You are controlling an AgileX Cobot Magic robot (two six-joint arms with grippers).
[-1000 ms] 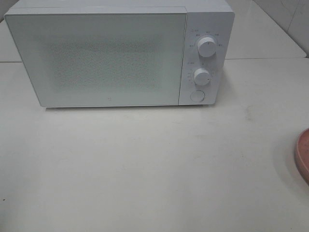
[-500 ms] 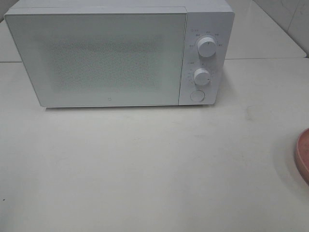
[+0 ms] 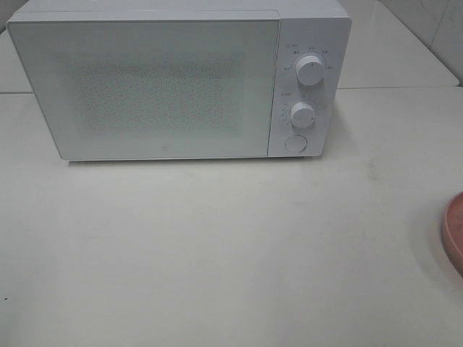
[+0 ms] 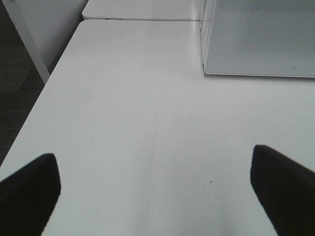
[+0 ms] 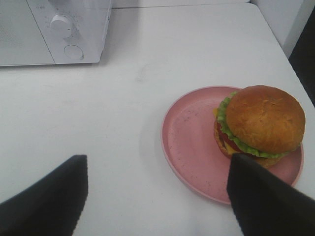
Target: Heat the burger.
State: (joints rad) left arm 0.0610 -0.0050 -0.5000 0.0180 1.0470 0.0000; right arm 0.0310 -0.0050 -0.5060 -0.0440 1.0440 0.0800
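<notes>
On the right side of the table [image 3: 217, 253], ahead of my right gripper [image 5: 157, 194], the burger [image 5: 260, 124] sits on the pink plate [image 5: 189, 142], toward the plate's outer side. Both my grippers are spread wide and hold nothing. My left gripper [image 4: 157, 184] looks over bare table near the microwave [image 3: 166, 79], whose door is closed, so I judge the right arm nearer the burger; it has no long axis to align with.
</notes>
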